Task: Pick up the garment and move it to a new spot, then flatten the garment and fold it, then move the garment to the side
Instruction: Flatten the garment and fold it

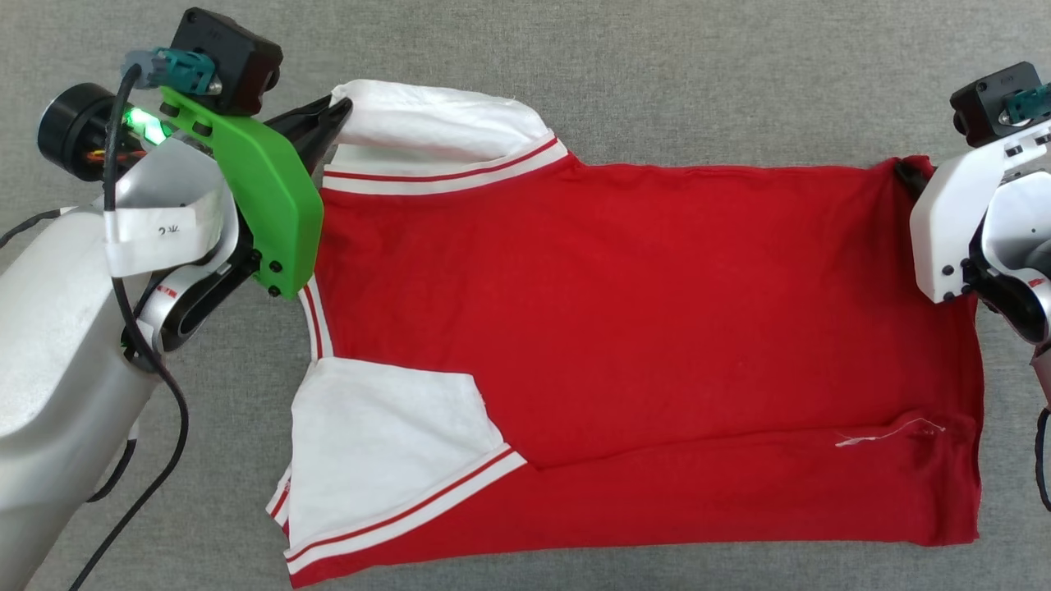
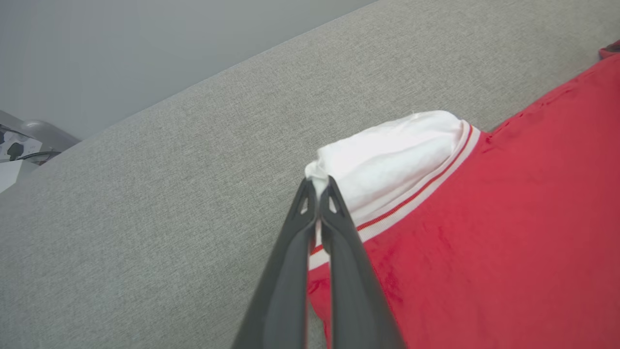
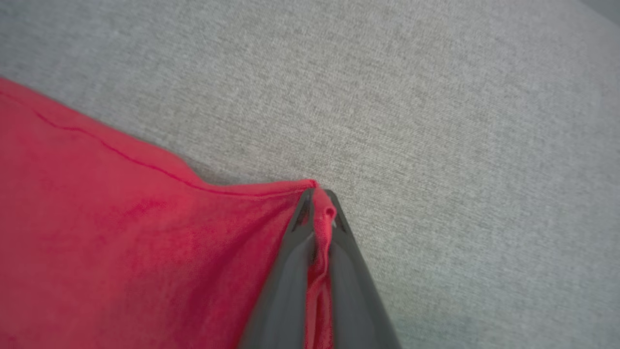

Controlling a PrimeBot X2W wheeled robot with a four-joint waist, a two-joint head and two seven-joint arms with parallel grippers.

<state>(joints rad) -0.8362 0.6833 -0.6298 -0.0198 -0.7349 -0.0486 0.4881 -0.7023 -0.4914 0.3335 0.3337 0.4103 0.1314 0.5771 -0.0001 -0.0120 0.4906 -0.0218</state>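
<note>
The garment lay spread on the grey cloth-covered surface. Its long axis ran left to right between the two arms, with the collar and white sleeves at the left and the hem at the right. The left gripper was pressed together on the white cloth of the far sleeve, at the far-left corner. The right gripper pinched a bunched bit of red cloth at the far-right hem corner. Each wrist view showed fabric caught between the fingertips. Both holds therefore sat on the far long edge, one at each end, and the body of the shirt lay to the near side of them. The near sleeve lay flat, well apart from either gripper. By my judgement the coming move turned on that shared edge. Carried toward the near side, it would fold the shirt along its length, and both ends would have to travel evenly or the cloth would skew.
</note>
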